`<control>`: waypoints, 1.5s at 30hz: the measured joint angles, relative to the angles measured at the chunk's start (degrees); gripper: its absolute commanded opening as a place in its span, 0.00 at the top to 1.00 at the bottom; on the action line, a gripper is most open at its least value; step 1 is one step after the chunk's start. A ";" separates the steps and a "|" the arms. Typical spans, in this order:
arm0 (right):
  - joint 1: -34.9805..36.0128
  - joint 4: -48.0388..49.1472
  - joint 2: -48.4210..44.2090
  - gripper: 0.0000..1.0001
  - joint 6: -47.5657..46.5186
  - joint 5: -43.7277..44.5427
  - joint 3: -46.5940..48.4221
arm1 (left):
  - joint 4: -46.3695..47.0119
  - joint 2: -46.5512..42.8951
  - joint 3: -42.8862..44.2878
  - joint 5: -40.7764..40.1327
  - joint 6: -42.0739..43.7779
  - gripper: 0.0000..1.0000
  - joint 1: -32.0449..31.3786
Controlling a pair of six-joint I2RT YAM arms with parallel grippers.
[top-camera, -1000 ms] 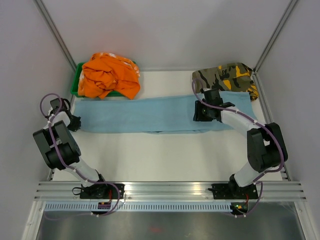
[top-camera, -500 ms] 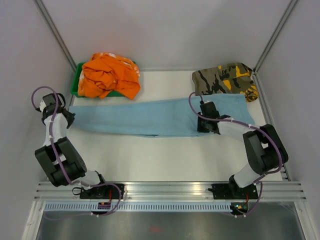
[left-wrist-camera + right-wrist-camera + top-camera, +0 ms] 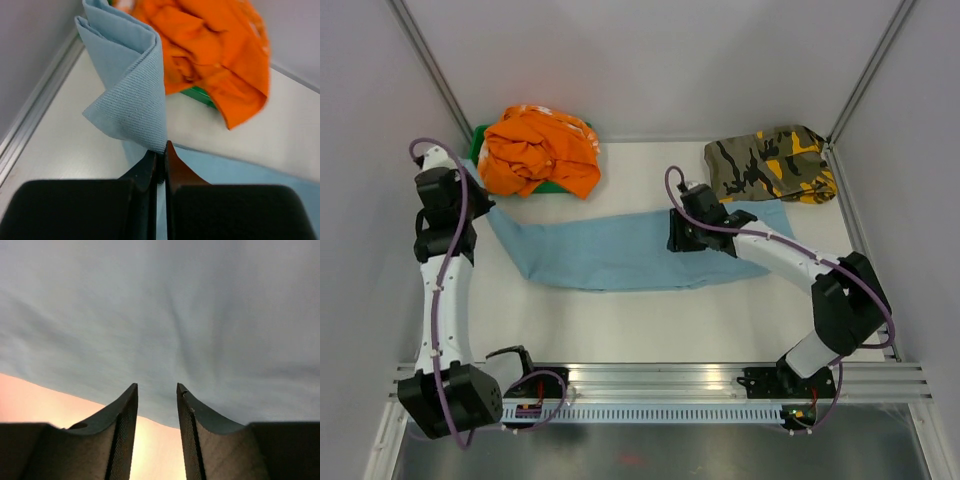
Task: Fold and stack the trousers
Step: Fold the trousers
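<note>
**Q:** How much of the trousers (image 3: 610,252) could actually be seen?

**A:** Not all of it, tbh. They were spread across the middle of the table (image 3: 650,320), from the left side over to just beside the camouflage garment (image 3: 770,165). Whether the two touched couldn't be told. A strip near the right end was covered by the right arm (image 3: 790,255), and no button could be made out anywhere. In the right wrist view the frame was mostly filled with blue cloth and its lower edge could be seen. The green bin (image 3: 478,152) was mostly buried under the orange garment (image 3: 540,150).

**Q:** And the arms?

**A:** The left arm (image 3: 445,290) was stretched up along the left edge, with its wrist bent over near the bin. The left gripper (image 3: 159,152) was pinched tight on a fold at the left end of the trousers, and that end was held up off the table. The right arm was reached low across toward the centre. The right gripper (image 3: 156,407) was set over the cloth with its fingers a narrow gap apart, and nothing was seen gripped between them.
</note>
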 measured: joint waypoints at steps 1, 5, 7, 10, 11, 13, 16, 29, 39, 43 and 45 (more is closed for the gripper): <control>-0.02 -0.46 0.00 0.49 0.00 -0.79 3.08 | 0.17 -0.94 -0.04 0.66 0.66 0.98 -2.43; -0.04 -0.63 0.11 0.38 0.63 -2.16 12.55 | 1.57 -5.97 -1.18 1.90 1.84 0.98 -12.50; -0.26 -0.66 0.11 0.34 1.57 -2.21 13.70 | 2.82 -8.72 -2.67 1.38 1.99 0.98 -19.37; -2.51 -2.27 0.09 0.34 3.26 -2.84 13.11 | 4.70 -10.27 -5.22 -1.11 2.10 0.98 -30.47; -4.20 -2.45 -0.20 0.34 3.82 -3.28 12.26 | 5.18 -9.79 -6.01 -2.78 2.10 0.98 -34.47; -8.41 -3.43 -1.09 0.33 4.66 -3.52 10.45 | 6.03 -7.32 -7.08 -6.51 2.10 0.98 -42.10; -16.79 -5.60 -3.65 0.31 4.85 -3.17 7.56 | 7.04 -0.92 -8.37 -11.41 1.92 0.98 -50.77; -24.76 -8.22 -13.68 0.29 4.39 -7.61 -1.36 | -9.86 28.72 14.29 -34.10 -18.47 0.98 -58.58; -24.76 -4.96 -14.29 0.29 6.49 -14.10 -4.74 | -12.33 22.82 15.65 -45.70 -18.71 0.98 -57.86; -24.76 -2.58 -13.29 0.30 7.45 -16.04 -4.74 | -7.67 20.52 10.23 -46.84 -18.80 0.98 -57.77; -24.76 -1.84 -12.59 0.29 7.87 -16.52 -4.74 | -5.66 21.35 7.58 -46.75 -18.86 0.98 -57.77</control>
